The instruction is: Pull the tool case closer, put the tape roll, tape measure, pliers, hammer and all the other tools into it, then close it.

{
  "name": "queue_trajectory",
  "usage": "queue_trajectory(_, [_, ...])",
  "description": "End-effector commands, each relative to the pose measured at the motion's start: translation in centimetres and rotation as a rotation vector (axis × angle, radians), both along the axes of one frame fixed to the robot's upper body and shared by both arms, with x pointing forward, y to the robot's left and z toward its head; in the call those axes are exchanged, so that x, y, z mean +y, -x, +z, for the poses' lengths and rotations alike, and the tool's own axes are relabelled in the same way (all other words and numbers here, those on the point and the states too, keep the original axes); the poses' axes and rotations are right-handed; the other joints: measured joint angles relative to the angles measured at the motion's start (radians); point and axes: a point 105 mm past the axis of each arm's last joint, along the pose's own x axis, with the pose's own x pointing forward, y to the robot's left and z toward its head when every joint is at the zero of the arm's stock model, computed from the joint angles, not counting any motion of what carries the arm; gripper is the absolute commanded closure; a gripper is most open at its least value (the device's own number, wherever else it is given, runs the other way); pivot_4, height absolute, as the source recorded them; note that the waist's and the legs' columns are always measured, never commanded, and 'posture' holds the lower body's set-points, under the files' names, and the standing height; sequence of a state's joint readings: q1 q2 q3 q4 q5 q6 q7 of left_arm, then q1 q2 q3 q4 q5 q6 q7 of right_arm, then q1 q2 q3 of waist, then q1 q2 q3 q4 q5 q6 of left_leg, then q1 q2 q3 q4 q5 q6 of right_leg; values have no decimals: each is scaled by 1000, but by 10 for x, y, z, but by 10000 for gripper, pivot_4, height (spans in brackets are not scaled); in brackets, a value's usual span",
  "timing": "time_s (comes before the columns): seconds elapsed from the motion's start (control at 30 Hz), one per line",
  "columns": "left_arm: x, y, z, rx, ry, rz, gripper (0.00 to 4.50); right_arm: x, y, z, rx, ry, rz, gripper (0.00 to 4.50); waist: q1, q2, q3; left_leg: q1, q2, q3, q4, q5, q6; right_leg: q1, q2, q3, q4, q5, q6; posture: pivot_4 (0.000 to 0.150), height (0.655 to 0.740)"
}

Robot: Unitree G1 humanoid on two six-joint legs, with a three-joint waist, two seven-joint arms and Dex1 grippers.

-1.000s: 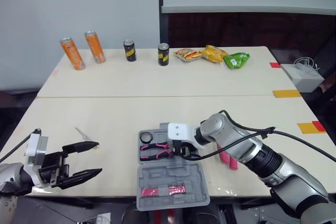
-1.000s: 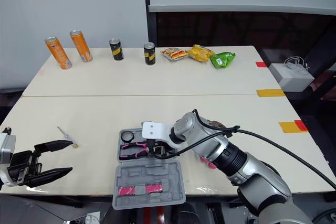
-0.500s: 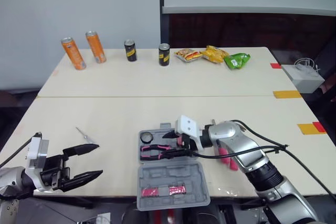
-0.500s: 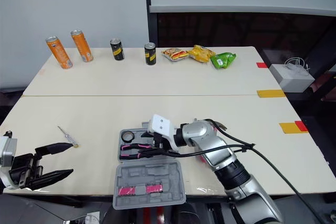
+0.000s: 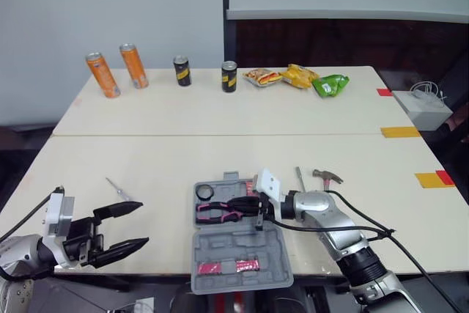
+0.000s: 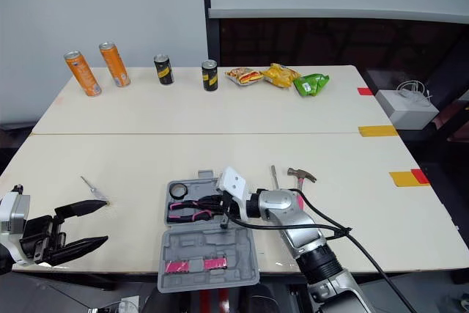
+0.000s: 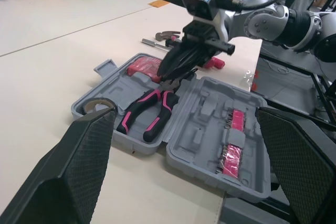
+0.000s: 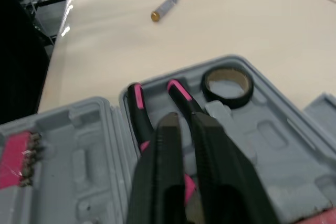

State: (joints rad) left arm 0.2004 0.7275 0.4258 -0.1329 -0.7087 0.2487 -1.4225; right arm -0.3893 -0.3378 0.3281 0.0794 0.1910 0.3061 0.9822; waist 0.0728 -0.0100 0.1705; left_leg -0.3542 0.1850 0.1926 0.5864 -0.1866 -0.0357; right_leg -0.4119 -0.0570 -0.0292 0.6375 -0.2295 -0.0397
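From the head, the grey moulded-plastic tool case (image 5: pixel 245 243) lies open at the near edge of the pale worktop (image 5: pixel 220 152), lid folded toward the robot. The step in hand looks like seating the pink-and-black pliers (image 5: pixel 216 212) in the case's tray. The right claw (image 5: pixel 240 208) sits over their head. A black tape roll (image 5: pixel 204 192) is already in the tray's far corner. A steel-headed hammer (image 5: pixel 325 175) lies just beyond the case on the right arm's side. A thin metal screwdriver (image 5: pixel 117 188) lies well apart from the case on the other side, near the left claw (image 5: pixel 139 223).

The left wrist view shows the left claw's ribbed black fingers (image 7: pixel 86 156) spread wide and empty, framing the case. The case's recesses are smooth, shaped hollows, with pink bit holders (image 7: pixel 231 145) in the lid.

The right wrist view shows the right claw (image 8: pixel 184 121) drawn to a narrow slit, apparently pinching the pliers' head, with their rubbery curved handles (image 8: pixel 137 106) splayed ahead. Next, I judge, it should let go, lift clear of the case and fetch the hammer.
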Motion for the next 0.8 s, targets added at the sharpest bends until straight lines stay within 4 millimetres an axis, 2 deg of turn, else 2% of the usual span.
queue_trajectory(0.03, [-1, -1, 3, -23, -5, -9, 0, 3, -5, -4, -31, 28, -2, 44494, -1, 0, 0, 0, 0, 0, 0, 0, 0, 0, 0, 0, 0, 0, 0, 1500, 7400])
queue_trajectory(0.13, [-1, -1, 2, -23, -5, -8, 0, 0, -4, -23, -21, 104, 8, 44494, -2, 0, 0, 0, 0, 0, 0, 0, 0, 0, 0, 0, 0, 0, 0, 1500, 7400])
queue_trajectory(0.23, [-1, -1, 1, -22, -4, -5, 0, -7, 1, -51, 0, 225, 29, 44494, -7, -1, -1, 0, 0, 0, 0, 0, 0, 0, 0, 0, 0, 0, 0, 1500, 7400])
queue_trajectory(0.43, [-1, -1, -2, -14, -7, 5, 0, -23, 11, -97, 61, 471, 74, 44494, -19, -1, -11, 9, 0, 0, 0, 0, 0, 9, 0, 0, 0, 0, 0, 1500, 7400])
queue_trajectory(0.5, [-2, -1, -3, -11, -8, 9, 0, -26, 15, -107, 83, 517, 84, 44494, -20, 1, -18, 19, 0, 0, -3, 0, 0, 18, 0, 0, -1, -2, 2, 1500, 7400])
queue_trajectory(0.53, [-2, -2, -4, -10, -9, 10, 0, -27, 16, -112, 92, 536, 87, 44494, -19, -2, -21, 24, -1, 0, -6, 0, 0, 22, 0, 1, -2, -7, 8, 1500, 7400])
queue_trajectory(0.63, [-1, -2, -5, -6, -10, 14, 0, -30, 20, -121, 114, 578, 98, 44494, -16, -4, -25, 42, -3, -3, -10, -1, -1, 36, 0, 1, -7, -8, 9, 1500, 7400])
queue_trajectory(0.8, [-1, -3, -7, 0, -12, 19, 0, -32, 25, -131, 156, 618, 104, 44494, -18, -6, -33, 46, -9, -7, -11, -1, -1, 39, 0, 4, -9, -9, 10, 1500, 7400])
